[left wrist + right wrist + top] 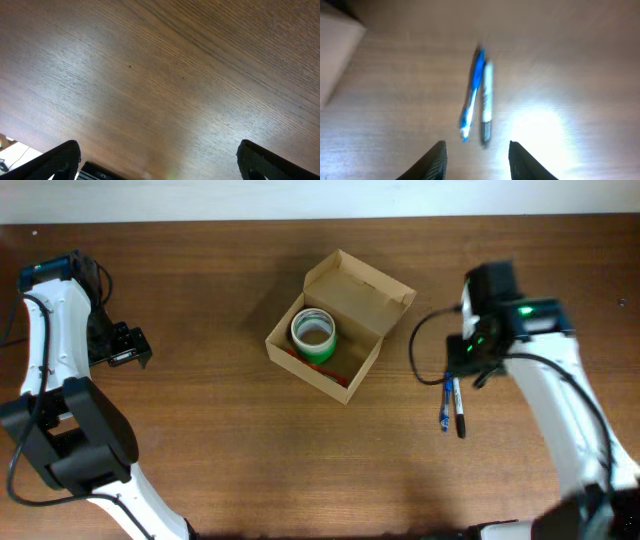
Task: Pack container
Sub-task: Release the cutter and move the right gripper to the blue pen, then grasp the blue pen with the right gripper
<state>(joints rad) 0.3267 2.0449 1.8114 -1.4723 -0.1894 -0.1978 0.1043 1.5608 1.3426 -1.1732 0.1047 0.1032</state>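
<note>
The container sits mid-worktop, turned at an angle, its flap lid open toward the far right. A green tape roll already lies in its left half, on something red I cannot identify.

To its right, well apart from it, a blue pen and a marker lie side by side, touching or very nearly so. The right hand hovers roughly over their far ends, moderately open and holding nothing.

That pairing is the main hazard. A closing grip could catch both at once, or pinch one and roll the other off across the worktop. Both are slim and lie flat, so fingers that come down too shallow would likely slip off, and too deep would scrape the wood.

The raised flap stands on the far side, and a low carry could knock it or push the light box. A long pen may also bridge the roll and rim rather than drop in.

The left hand, spread wide and empty over bare wood at the far left, is not steadying anything.
</note>
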